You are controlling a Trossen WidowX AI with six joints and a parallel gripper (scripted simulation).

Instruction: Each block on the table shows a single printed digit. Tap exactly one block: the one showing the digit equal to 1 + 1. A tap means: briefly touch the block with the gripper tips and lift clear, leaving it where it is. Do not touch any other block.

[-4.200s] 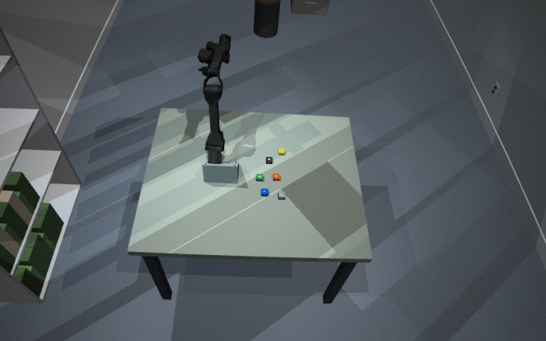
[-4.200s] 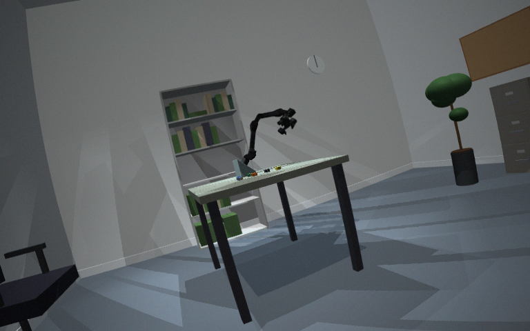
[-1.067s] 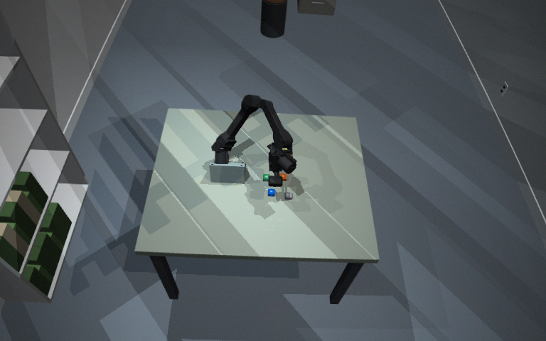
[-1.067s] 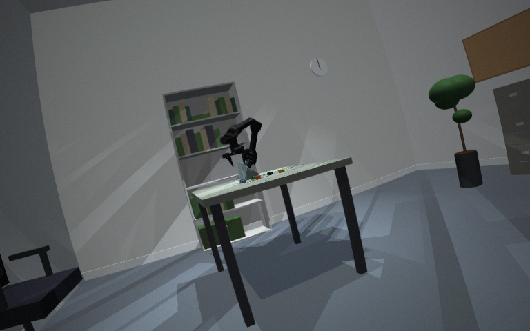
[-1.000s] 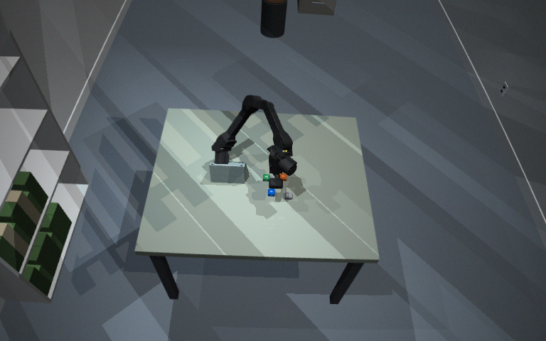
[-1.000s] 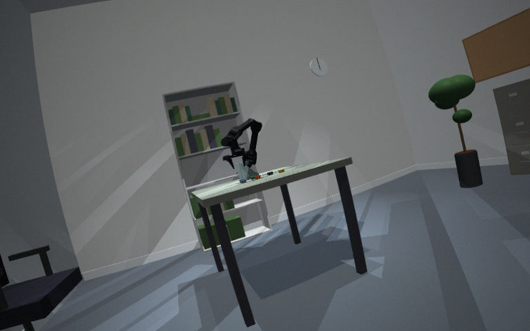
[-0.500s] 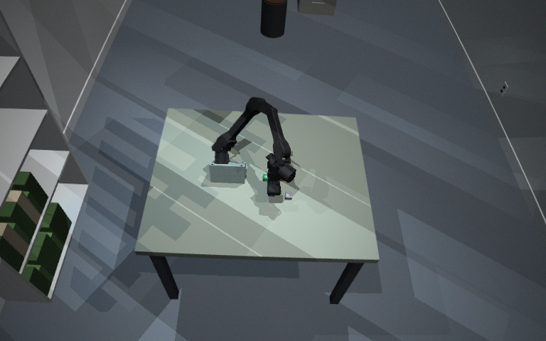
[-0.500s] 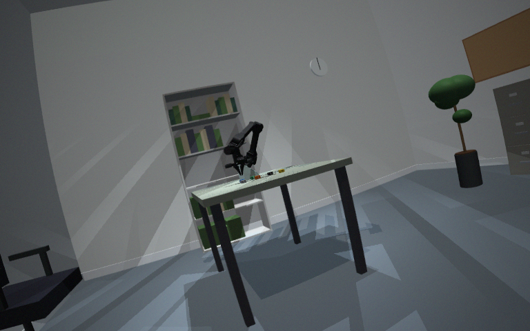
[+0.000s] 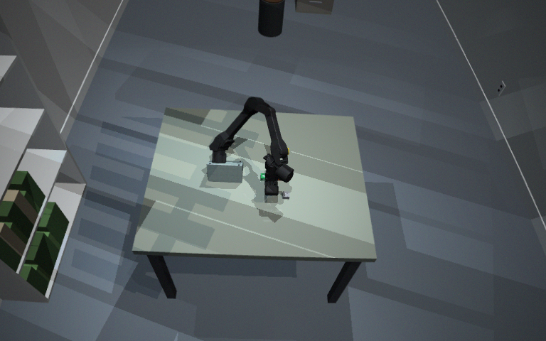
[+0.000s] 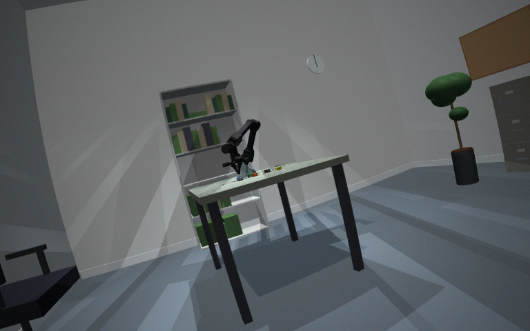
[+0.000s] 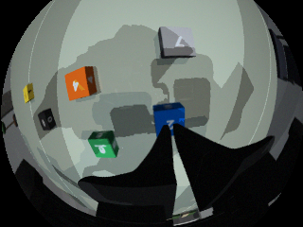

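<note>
Wrist view: the gripper (image 11: 172, 128) hangs low over the table (image 11: 127, 26) with its two dark fingers drawn together until the tips all but meet, and nothing sits between them. The tips overlap the near edge of the blue block (image 11: 169, 113), which stands on the table just beyond them; whether they touch it cannot be told, and its digit, a 2, shows just above the tips. A green block (image 11: 102, 144) lies to its left, an orange block (image 11: 81, 83) further left, and a grey block (image 11: 176, 41) beyond. In the exterior view a bookshelf (image 10: 163, 116) holds green and beige books (image 10: 181, 111), and a dark pot (image 10: 464, 165) holds a plant (image 10: 447, 89)
</note>
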